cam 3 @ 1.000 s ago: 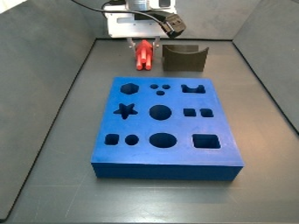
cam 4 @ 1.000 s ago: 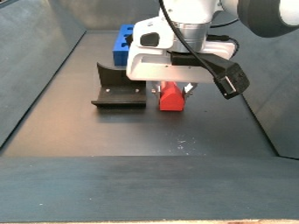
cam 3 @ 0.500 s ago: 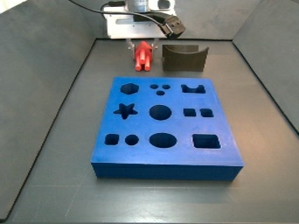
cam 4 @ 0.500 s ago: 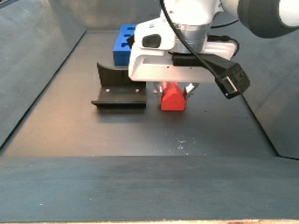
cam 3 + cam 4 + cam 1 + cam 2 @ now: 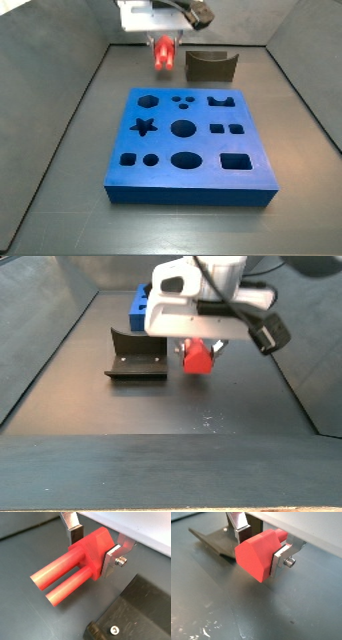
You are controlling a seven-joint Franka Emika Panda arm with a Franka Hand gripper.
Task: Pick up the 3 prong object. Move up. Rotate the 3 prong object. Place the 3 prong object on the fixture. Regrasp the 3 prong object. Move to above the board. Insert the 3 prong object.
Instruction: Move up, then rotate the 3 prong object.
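In a side view, the fixture (image 5: 136, 360) sits at the left of centre on the dark worktop (image 5: 160, 416), with the board (image 5: 138, 308) showing as a blue corner behind it in the upper middle. Just right of the fixture hangs the claw (image 5: 198, 348), clamped on the 3 prong object (image 5: 198, 358), which is clear of the worktop and apart from the fixture.

From the opposite side view, the board (image 5: 190, 147) fills the middle of the frame; above it, at the upper centre, the claw (image 5: 164, 45) holds the 3 prong object (image 5: 164, 55), and the fixture (image 5: 210, 66) stands just to its right.

In both wrist views, the silver fingers (image 5: 113, 560) (image 5: 284, 558) press the flat sides of the red piece (image 5: 79, 563) (image 5: 259, 554). Two round prongs show in the first, only part of one in the second.
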